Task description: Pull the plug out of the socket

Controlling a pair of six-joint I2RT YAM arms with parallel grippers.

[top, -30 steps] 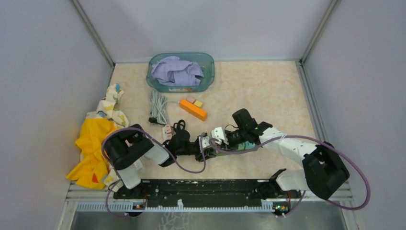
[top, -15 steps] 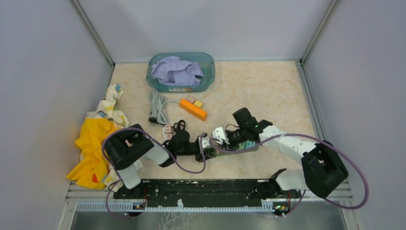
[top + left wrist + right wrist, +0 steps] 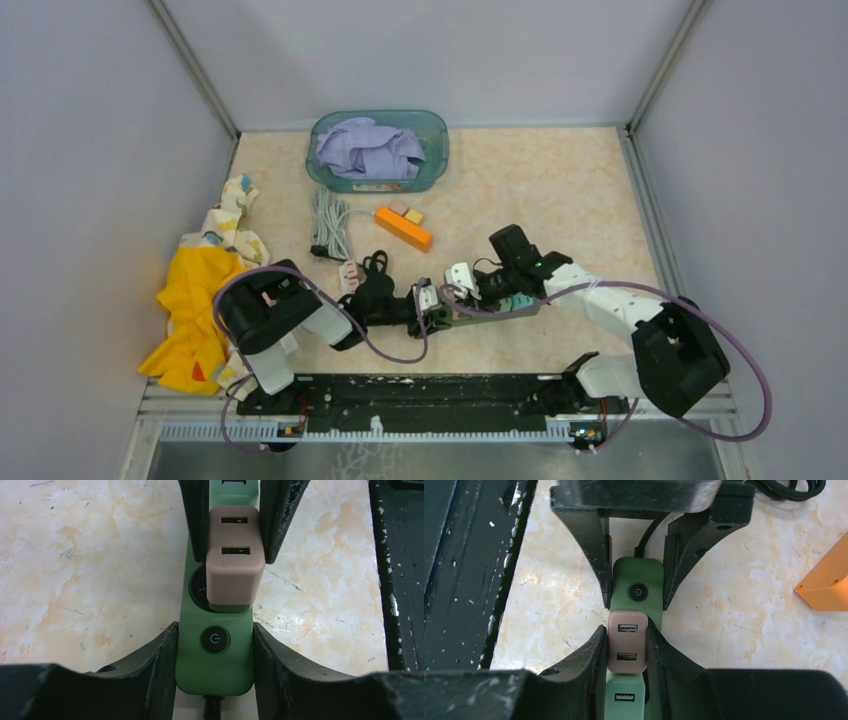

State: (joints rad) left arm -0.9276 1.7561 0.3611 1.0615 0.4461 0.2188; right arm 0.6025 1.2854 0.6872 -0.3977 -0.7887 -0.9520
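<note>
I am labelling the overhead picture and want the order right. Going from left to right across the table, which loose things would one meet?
yellow cloth → grey cable bundle → orange block → green power strip

Green socket strip (image 3: pixel 235 672) (black power button (image 3: pixel 214 639)), dusty-pink plug (image 3: pixel 234 577), cream marbled tabletop (image 3: pixel 90 580), orange block (image 3: pixel 403 229), yellow cloth (image 3: pixel 190 300).

lab booth, grey panel walls (image 3: pixel 90 150)

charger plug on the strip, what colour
Dusty pink charger plug on the green power strip; best in the left wrist view.
</note>
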